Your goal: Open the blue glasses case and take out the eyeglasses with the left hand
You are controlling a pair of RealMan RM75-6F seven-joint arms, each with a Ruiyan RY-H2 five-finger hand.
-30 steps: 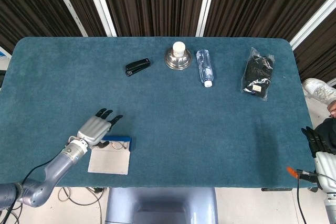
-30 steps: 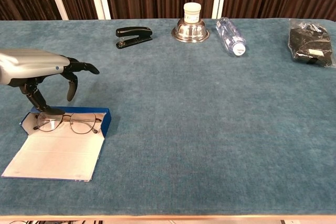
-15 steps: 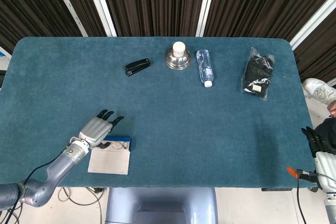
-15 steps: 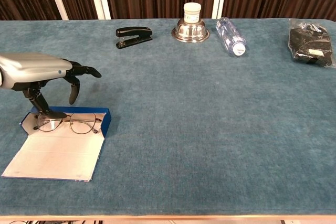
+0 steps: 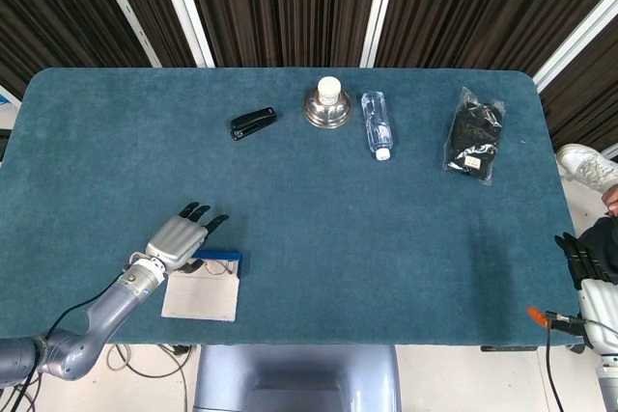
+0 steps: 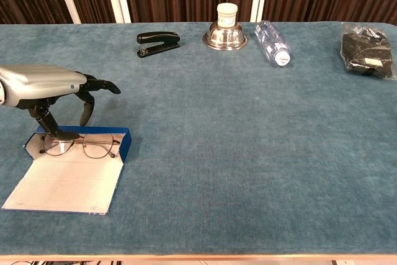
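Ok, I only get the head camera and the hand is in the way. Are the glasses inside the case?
Observer: Yes. The chest view shows the eyeglasses lying on the pale lining of the open blue glasses case, along its blue wall.
Operator: Is the hand grabbing them?
Observer: No grip shows. One of the left hand's fingers reaches down to the left end of the frame. I can't tell whether it touches. The other fingers hang in the air above the table, behind the case.
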